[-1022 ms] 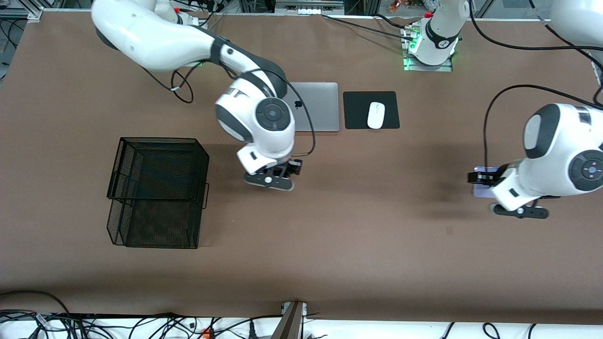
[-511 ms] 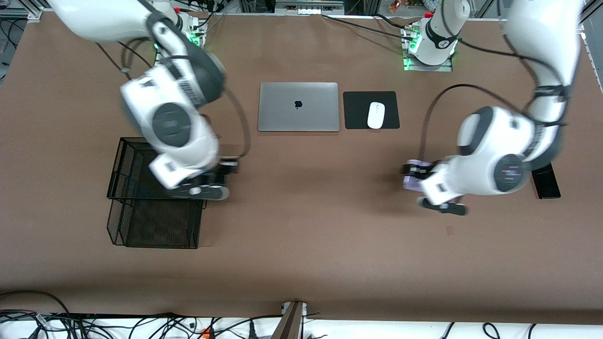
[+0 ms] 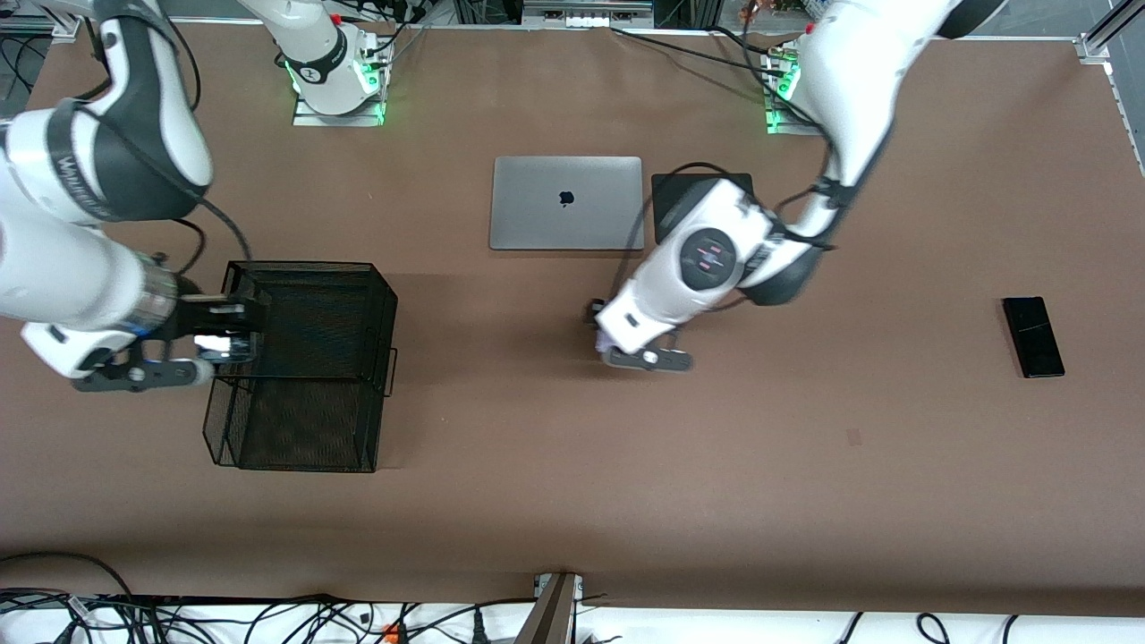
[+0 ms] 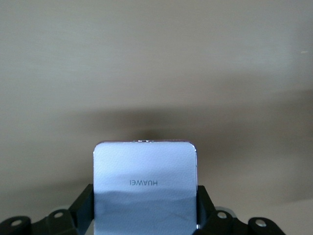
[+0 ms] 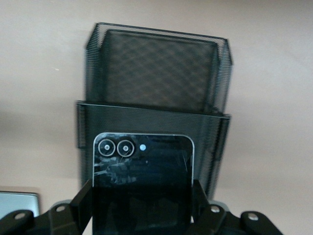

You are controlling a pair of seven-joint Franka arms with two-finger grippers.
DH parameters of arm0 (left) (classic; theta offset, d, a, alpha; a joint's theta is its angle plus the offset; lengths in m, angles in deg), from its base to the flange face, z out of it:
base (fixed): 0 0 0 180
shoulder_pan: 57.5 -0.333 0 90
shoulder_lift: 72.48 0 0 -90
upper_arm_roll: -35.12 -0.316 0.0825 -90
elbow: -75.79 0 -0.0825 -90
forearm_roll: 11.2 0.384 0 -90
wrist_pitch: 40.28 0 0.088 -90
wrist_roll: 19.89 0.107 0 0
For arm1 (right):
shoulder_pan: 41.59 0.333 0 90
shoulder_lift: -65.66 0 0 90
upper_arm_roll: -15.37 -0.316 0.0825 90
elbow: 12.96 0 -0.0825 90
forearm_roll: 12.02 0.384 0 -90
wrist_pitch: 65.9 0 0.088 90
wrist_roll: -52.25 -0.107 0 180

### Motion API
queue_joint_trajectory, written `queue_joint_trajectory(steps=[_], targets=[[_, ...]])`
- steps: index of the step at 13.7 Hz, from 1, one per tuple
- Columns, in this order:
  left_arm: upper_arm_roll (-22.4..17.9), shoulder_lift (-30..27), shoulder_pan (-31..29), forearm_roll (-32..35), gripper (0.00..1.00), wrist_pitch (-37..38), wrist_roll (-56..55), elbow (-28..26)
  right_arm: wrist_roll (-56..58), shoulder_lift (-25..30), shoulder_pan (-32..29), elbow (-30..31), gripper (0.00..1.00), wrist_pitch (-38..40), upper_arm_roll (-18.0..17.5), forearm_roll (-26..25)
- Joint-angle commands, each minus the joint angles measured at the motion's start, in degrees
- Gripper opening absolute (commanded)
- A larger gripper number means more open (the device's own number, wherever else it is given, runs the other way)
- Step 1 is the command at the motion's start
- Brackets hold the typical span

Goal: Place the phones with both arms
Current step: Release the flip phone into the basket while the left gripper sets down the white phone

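Note:
My right gripper (image 3: 234, 333) is shut on the small squarish black phone (image 5: 142, 169), which has two camera rings. It hangs over the rim of the black mesh basket (image 3: 295, 429) at the basket's side toward the right arm's end of the table. The basket also shows in the right wrist view (image 5: 151, 110) under the phone. My left gripper (image 3: 601, 324) is shut on the pale lavender-white phone (image 4: 145, 171) over the bare middle of the table. The long slim black phone (image 3: 1033, 336) lies flat toward the left arm's end.
The closed grey laptop (image 3: 566, 203) lies between the arm bases and the table middle. A black mouse pad (image 3: 666, 186) beside it is mostly covered by my left arm, and the white mouse is hidden. Cables run along the table edge nearest the camera.
My right gripper carried the black phone from the table middle to over the basket. My left gripper carried the lavender phone from the left arm's end to the middle, uncovering the long black phone.

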Motion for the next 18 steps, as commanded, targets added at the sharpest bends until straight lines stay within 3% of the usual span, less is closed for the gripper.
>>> queue_joint_trajectory(steps=[1,3,6,7,8,11,12,13,14,15,18], targets=[[-0.72,6.40,4.39,-0.75,0.26,-11.36,-4.64,2.50,6.55,9.60,0.46,18.55,0.28,-11.28,5.32,3.49],[-0.81,9.56,5.99,-0.48,0.27,-18.41,-5.28,2.50,10.50,10.94,0.46,25.96,0.28,-19.20,7.79,5.51],[-0.81,13.52,7.65,-0.04,0.35,-25.02,-4.57,2.41,11.84,9.45,0.46,30.37,0.28,-25.46,8.68,6.75],[-0.99,13.80,8.36,0.04,0.53,-25.38,-4.57,2.41,11.84,8.92,0.55,31.51,0.28,-27.47,8.60,6.75],[-1.07,13.62,8.36,0.13,1.00,-25.47,-4.57,2.41,11.84,8.05,0.55,32.65,0.28,-28.97,8.59,6.75],[-1.08,9.95,6.88,0.13,1.00,-23.38,-4.92,1.36,11.05,5.58,0.64,33.19,0.29,-30.48,7.98,6.75],[-1.16,8.19,5.82,0.13,1.00,-18.58,-4.92,1.44,10.96,5.23,0.64,33.19,0.30,-30.66,7.98,6.75],[-1.25,5.91,4.51,0.22,1.00,-11.92,-4.92,1.71,10.87,4.79,0.64,33.02,0.45,-30.57,7.98,6.75],[-1.43,3.71,3.02,0.31,1.00,-5.32,-4.75,1.80,10.18,4.52,0.64,32.67,0.94,-30.31,7.98,6.75],[-1.43,1.43,1.26,0.74,1.00,1.96,-4.75,2.06,9.56,4.17,0.64,31.45,1.00,-29.70,7.98,6.75],[-1.25,-4.38,-4.63,8.81,1.00,19.73,-2.83,2.06,8.33,4.52,0.73,27.49,1.00,-27.42,7.81,6.66]])
